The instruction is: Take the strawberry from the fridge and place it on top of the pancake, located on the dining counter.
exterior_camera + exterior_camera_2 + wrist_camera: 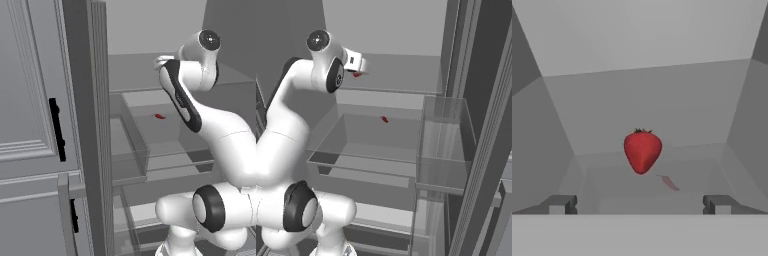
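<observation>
1. Strawberry: bright red, topped by a small dark calyx.
2. Fridge: dark grey door edge; the interior is rendered pale grey.
3. Shelves: clear glass, tinted grey.
4. Cabinet: light grey panelled front, fitted with black handles.
5. Arm: white, with dark joints.
6. Fingertips: dark grey.

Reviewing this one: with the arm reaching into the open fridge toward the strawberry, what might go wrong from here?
1. The strawberry is small against the wide-open pincer; in the hand view it sits ahead of the tips, so closing early would likely catch nothing.
2. It rests on a glass shelf; a nudge from one finger might roll it deeper into the fridge.
3. The arm reaches in over the top shelf, so lowering carelessly may strike it.
</observation>
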Motion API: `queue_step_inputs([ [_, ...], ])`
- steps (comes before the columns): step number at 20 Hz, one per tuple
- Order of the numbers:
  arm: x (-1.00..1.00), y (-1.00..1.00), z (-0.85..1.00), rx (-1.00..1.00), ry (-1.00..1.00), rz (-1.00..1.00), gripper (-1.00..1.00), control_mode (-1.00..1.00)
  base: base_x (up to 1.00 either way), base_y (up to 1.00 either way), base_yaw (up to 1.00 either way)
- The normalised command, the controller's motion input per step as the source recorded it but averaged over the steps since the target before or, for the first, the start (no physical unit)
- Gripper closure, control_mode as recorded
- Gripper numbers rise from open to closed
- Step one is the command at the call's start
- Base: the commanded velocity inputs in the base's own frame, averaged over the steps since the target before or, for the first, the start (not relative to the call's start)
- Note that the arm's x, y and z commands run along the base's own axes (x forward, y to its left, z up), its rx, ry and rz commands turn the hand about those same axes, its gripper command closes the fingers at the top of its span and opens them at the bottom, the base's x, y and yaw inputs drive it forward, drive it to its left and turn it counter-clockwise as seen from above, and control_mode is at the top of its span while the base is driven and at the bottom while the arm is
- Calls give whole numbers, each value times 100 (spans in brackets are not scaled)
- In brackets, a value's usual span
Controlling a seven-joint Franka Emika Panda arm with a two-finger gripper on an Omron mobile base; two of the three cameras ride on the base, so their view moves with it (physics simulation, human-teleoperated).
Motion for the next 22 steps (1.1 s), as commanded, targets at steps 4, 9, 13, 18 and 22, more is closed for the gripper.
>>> queue_step_inputs([
  [4,56,-8,-16,0,2,0,-100,-100,0,0,0],
  [9,55,-1,-16,0,0,0,-100,-100,0,0,0],
  [13,45,0,-10,0,1,0,-100,-100,0,0,0],
  [18,5,0,-12,0,4,0,-100,-100,0,0,0],
  [22,1,0,-9,0,2,0,-100,-100,0,0,0],
])
